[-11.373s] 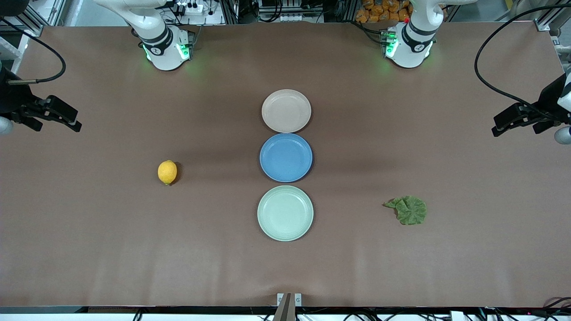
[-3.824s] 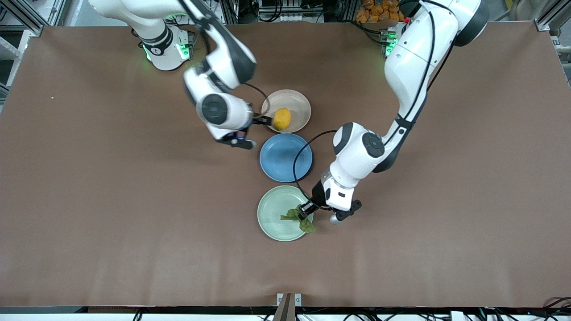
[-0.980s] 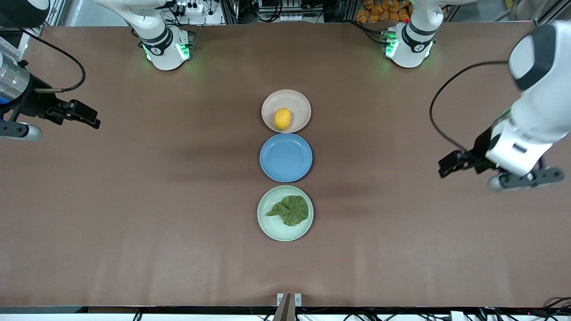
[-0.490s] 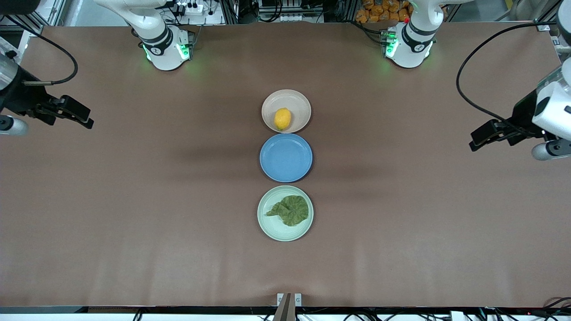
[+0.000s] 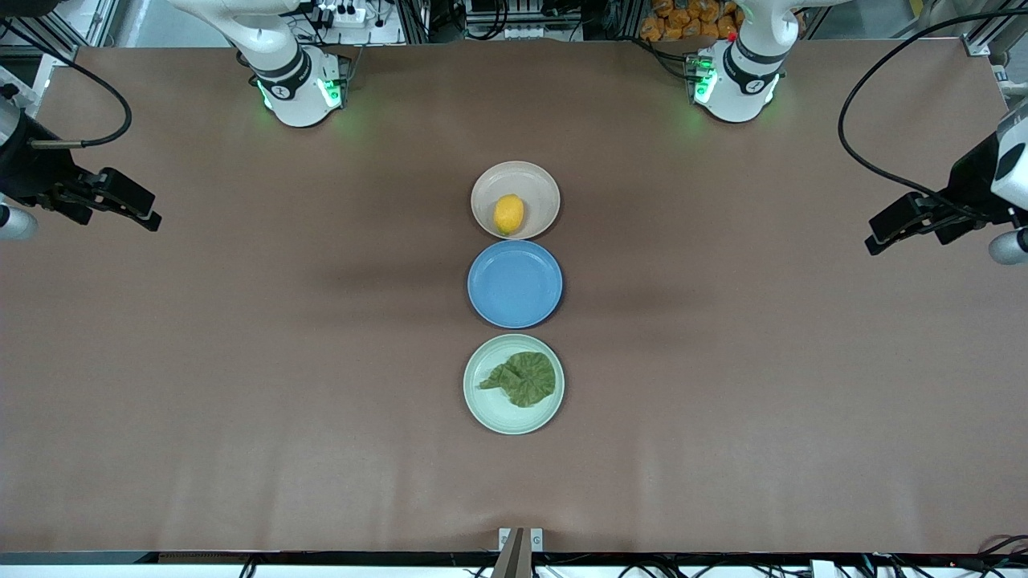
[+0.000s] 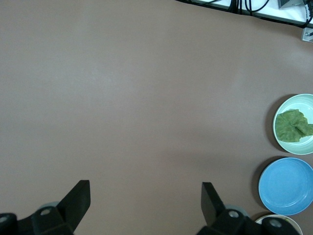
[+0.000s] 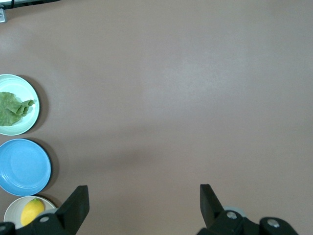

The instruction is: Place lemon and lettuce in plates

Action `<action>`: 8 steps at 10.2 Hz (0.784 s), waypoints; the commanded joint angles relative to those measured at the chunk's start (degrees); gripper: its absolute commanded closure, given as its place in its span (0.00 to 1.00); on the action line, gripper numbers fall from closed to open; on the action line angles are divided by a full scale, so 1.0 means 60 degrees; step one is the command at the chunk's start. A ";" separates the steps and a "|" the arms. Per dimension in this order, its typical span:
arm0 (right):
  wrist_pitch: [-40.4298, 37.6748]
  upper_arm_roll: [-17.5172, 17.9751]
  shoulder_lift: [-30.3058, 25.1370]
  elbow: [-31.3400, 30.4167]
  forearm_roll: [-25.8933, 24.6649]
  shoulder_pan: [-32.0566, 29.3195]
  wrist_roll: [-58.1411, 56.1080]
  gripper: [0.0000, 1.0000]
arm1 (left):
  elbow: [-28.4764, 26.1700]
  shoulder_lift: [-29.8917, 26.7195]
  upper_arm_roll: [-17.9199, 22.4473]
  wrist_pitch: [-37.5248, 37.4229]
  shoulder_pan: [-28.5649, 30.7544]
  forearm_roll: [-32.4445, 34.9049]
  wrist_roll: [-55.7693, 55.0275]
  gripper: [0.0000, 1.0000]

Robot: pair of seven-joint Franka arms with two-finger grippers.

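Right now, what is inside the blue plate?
Nothing: the blue plate is bare. The lemon lies in the beige plate, the lettuce in the mint plate; plate surface beneath the leaf is hidden.

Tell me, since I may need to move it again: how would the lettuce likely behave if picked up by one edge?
The lettuce is a thin, crinkled leaf lying flat in the mint green plate, so it would probably flop and drape. It looks light for its size. Its folds suggest it may crease or tear if pinched hard.

No readable text, label or number shows anywhere, as far as visible.
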 commanded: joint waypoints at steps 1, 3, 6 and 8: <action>0.0090 0.0078 0.0063 0.0114 -0.0121 -0.0185 -0.0131 0.00 | -0.0293 -0.0353 -0.0086 -0.0249 0.0101 0.0029 0.0074 0.00; 0.0223 -0.0010 0.0063 0.0041 -0.0165 -0.0185 -0.0160 0.00 | -0.0307 -0.0367 -0.0173 -0.0309 0.0057 0.0029 -0.0275 0.00; 0.0194 -0.0054 0.0063 0.0041 -0.0560 -0.0142 -0.0292 0.00 | -0.0293 -0.0324 -0.0320 -0.0310 0.0071 -0.0029 -0.0380 0.00; 0.0179 -0.0069 0.0063 0.0055 -0.0547 -0.0200 -0.0467 0.00 | -0.0278 -0.0294 -0.0305 -0.0265 0.0071 -0.0088 -0.0366 0.00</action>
